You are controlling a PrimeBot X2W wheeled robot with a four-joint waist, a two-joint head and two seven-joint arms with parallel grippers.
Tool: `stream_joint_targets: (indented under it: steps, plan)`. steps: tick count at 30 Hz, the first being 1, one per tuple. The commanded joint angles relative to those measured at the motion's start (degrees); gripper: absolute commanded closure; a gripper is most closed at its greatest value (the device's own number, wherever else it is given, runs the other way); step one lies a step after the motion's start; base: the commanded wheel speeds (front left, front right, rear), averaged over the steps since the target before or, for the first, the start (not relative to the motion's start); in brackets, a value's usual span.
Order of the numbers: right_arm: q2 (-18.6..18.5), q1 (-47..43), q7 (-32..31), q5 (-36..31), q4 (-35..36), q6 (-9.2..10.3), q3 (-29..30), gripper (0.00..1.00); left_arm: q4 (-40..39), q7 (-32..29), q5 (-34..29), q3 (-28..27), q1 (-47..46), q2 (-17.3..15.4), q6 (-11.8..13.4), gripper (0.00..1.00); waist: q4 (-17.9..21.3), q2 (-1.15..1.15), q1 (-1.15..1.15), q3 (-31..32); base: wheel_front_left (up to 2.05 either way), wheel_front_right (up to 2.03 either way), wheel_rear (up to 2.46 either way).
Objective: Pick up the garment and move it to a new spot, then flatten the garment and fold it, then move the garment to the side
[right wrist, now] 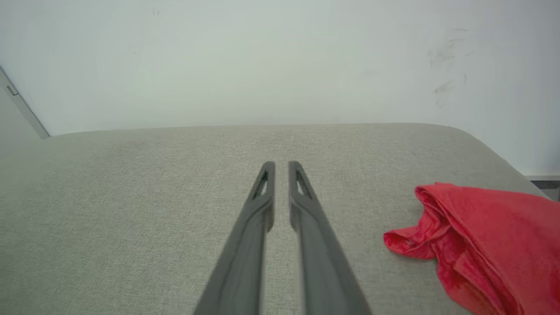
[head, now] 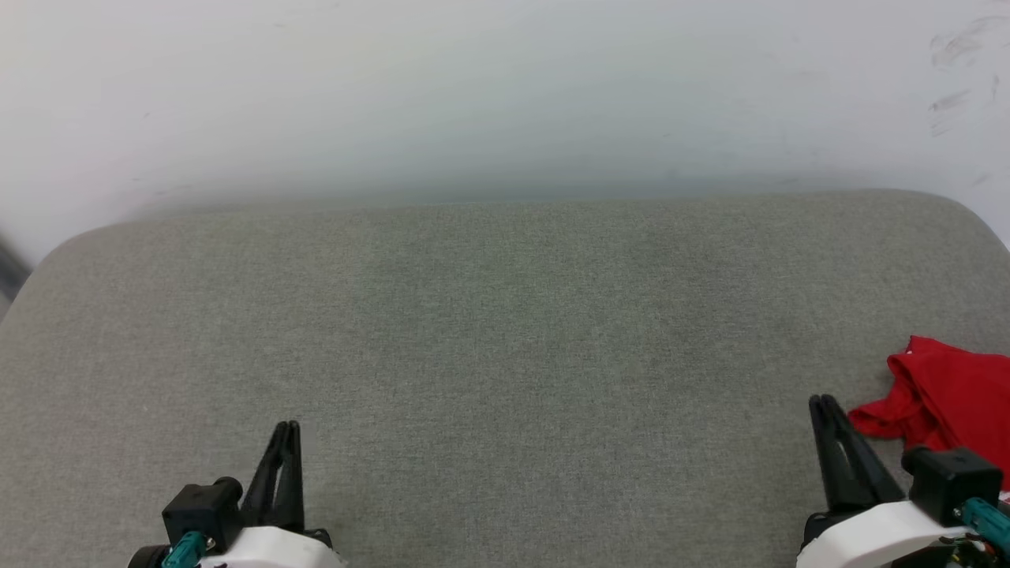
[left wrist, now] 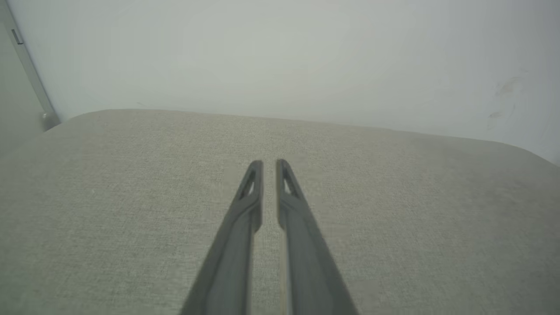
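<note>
Crumpled red cloth garment (head: 951, 390) lies bunched at right edge of grey fabric-covered tabletop (head: 505, 315), beside right gripper (head: 822, 402). Left gripper (head: 288, 427) is moving above the tabletop. Both are narrowly parted and empty.

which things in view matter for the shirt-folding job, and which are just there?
Job: red shirt, left claw, right claw.
Just there: grey padded top under the shirt, white wall, scuff marks on the wall.

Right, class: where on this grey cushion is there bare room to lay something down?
Free: the whole stretch between left gripper and right gripper, back to the wall. Crowded: the right edge, where the crumpled garment lies.
</note>
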State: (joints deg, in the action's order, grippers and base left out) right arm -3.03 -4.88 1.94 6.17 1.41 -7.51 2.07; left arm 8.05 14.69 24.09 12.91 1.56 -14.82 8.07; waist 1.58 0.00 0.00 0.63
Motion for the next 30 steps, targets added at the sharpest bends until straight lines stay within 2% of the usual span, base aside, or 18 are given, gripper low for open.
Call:
stream_joint_targets:
  steps: [1, 11, 30]
  plan:
    - [0.0, 0.7, 0.0, 3.2, 0.3, 0.00, -0.1, 1.00, -0.5, -0.6, 2.5, -0.8, -0.7, 0.2, -0.6, 1.00, 0.0, 0.00, 0.00, 0.0, 0.00, 0.00, 0.00]
    - [-0.4, 2.3, -1.0, 15.2, -2.0, 0.00, 0.2, 1.00, 0.6, -3.4, 11.8, -3.2, -1.8, 1.6, -2.6, 1.00, -0.2, 0.00, 0.00, -0.1, 0.00, 0.00, 0.00]
    - [-0.8, 4.6, -2.3, 33.0, -5.2, 0.01, 0.7, 1.00, 2.0, -7.5, 25.7, -7.0, -3.5, 3.9, -5.8, 1.00, -0.4, 0.00, 0.00, -0.2, 0.00, 0.00, 0.00]
